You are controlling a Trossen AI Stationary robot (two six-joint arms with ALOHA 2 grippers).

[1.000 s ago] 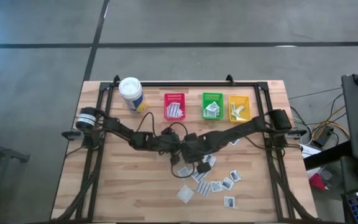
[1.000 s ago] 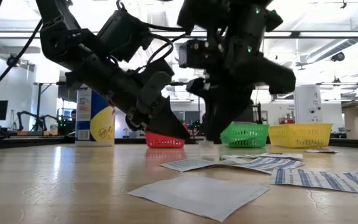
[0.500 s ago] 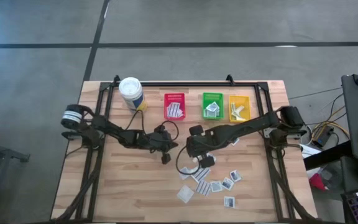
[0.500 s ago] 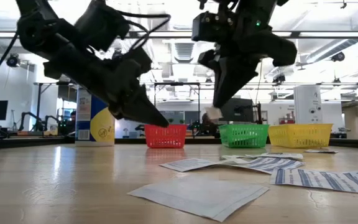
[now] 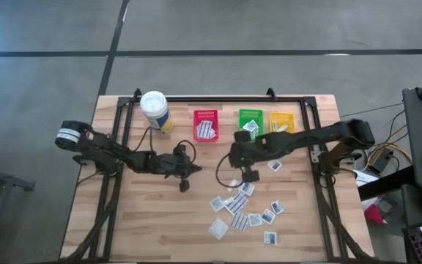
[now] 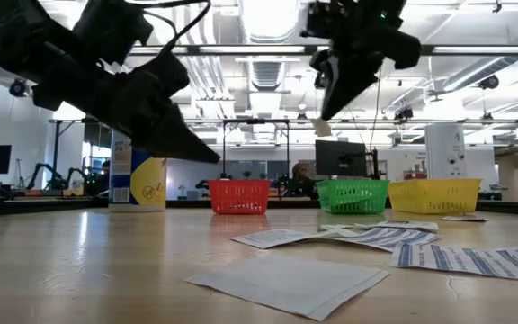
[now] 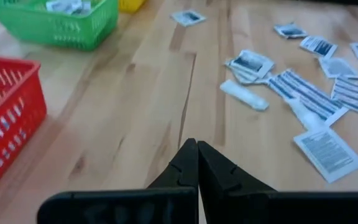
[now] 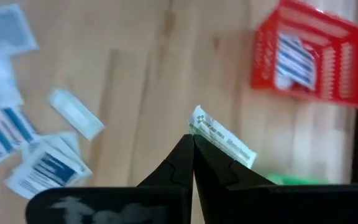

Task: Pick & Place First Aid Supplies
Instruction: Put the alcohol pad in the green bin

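right gripper (image 8: 192,142), raised above the wooden table (image 5: 145,220) just near of the green plastic bin (image 5: 250,122), its fingers pressed together on a small white paper packet with green print (image 8: 224,142). left gripper (image 7: 197,148), closed on nothing, hangs over bare wood to the left of centre, near of the red plastic bin (image 5: 206,125). the remaining flat white packets (image 5: 244,213), some striped dark blue, lie scattered on the near right of the table; others already sit in the red, green and yellow plastic bin (image 5: 282,123). a white cylindrical canister with yellow label (image 5: 154,110) stands at far left. for a clean placement, the pinched packet should probably be carried fully over its bin's rim and lowered before release, since a light paper packet may flutter or cling to a finger.
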